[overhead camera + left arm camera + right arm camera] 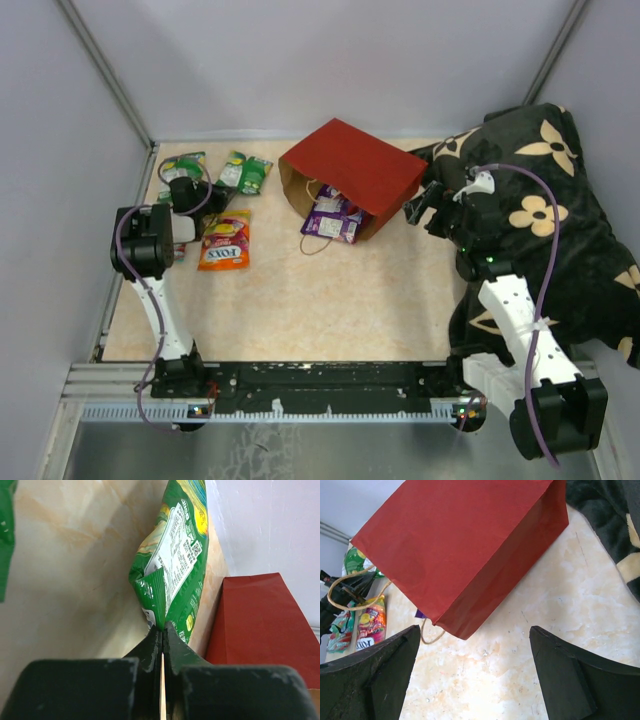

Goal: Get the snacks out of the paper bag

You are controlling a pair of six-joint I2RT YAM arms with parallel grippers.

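Purple packets (331, 214) lie in the bag (352, 165) mouth, facing near-left toward my left gripper (162, 628), pinched on a green packet (172, 565); right gripper (475, 629), wide and empty, sits behind the bag's base.

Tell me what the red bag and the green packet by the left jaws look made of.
The red bag: likely matte paper, crisp folds, brown inside at its mouth. The green packet: seemingly glossy plastic film, shiny wrinkles, a sealed back seam.

Paper bag (355, 170) lies on its side at upper centre of table (330, 310), packets (333, 218) in its mouth, further packets (225, 243) at upper left, pillow (560, 200) at right.
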